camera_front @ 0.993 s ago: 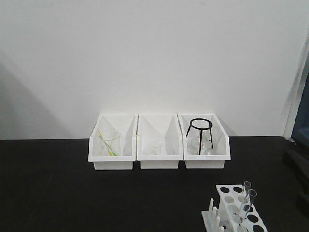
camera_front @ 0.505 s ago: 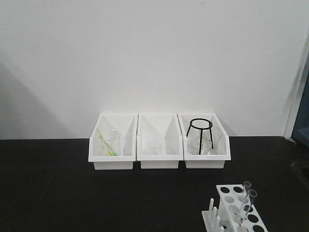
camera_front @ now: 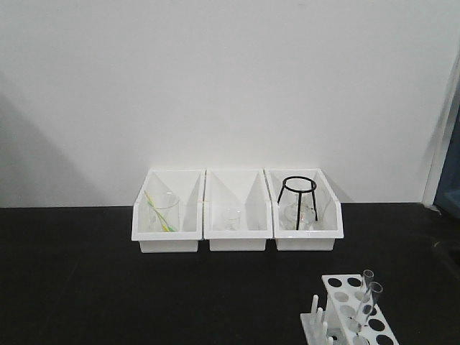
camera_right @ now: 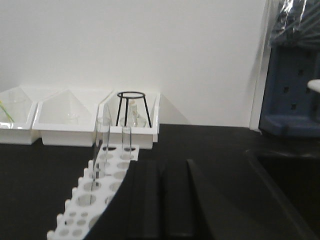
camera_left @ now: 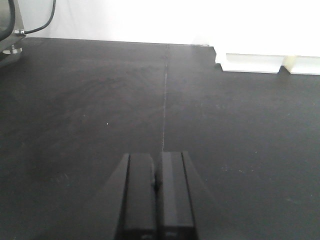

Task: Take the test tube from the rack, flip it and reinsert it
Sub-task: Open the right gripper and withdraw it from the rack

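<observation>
Since two seconds ago a dark shape at the right edge of the front view has gone, and nothing else there has shifted. On the black table (camera_front: 108, 287) the rack (camera_front: 357, 314) stands at the lower right of that view, its white top plate with two rows of round holes and its pegs (camera_front: 317, 325) rising on the side nearer the middle of the table. Two clear test tubes (camera_front: 369, 296) stand in holes of the rack, mouths up, leaning a little; from the right wrist camera the taller one (camera_right: 101, 146) is just beside the shorter one (camera_right: 126, 141). Behind, against the white wall, three white bins (camera_front: 236, 210) sit in a row: the first holds a beaker (camera_front: 164, 213) with a thin yellow-green rod, the middle one a small glass, the third a black tripod stand (camera_front: 298, 203). The right gripper (camera_right: 161, 200) is pressed closed, holding nothing, beside the rack and short of the tubes. The left gripper (camera_left: 156, 185) is likewise closed and empty, above bare table well away from the rack.
</observation>
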Controlling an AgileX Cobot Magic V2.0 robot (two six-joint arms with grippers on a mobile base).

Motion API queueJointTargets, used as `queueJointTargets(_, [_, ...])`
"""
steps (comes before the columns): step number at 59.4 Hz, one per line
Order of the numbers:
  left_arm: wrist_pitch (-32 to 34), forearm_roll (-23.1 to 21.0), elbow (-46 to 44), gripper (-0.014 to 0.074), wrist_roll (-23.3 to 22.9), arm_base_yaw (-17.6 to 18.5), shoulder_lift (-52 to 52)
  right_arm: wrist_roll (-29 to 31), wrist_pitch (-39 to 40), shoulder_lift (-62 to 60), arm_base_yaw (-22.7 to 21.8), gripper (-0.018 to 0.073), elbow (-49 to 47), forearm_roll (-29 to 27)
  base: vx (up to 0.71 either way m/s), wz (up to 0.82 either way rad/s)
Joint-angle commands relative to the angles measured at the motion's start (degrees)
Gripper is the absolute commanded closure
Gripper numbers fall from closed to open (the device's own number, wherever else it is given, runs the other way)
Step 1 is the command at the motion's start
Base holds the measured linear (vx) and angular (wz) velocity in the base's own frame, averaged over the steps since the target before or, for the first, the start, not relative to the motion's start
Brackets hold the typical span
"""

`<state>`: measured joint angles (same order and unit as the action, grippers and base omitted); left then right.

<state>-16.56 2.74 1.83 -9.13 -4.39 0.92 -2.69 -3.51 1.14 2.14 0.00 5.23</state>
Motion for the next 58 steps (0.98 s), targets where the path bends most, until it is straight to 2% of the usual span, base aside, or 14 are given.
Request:
queueJointTargets(1, [4.94,-0.25,-0.01,0.0603,0.01,0.41,0.65,0.58,1.6,-2.54,-0.46,0.0572,0.9,-0.18,0.0,0.0])
queueJointTargets(12, [4.94,-0.25,-0.01,0.0603,0.01,0.41,0.65,-0.37,-0.49,-2.31,-0.27,0.0572,1.83,-0.23,0.0,0.0])
queueJointTargets(58, [4.94,-0.25,-0.01,0.0603,0.01,0.41,0.65,-0.25,-0.64,-2.31,-0.27,0.0571,1.83,-0.09,0.0,0.0])
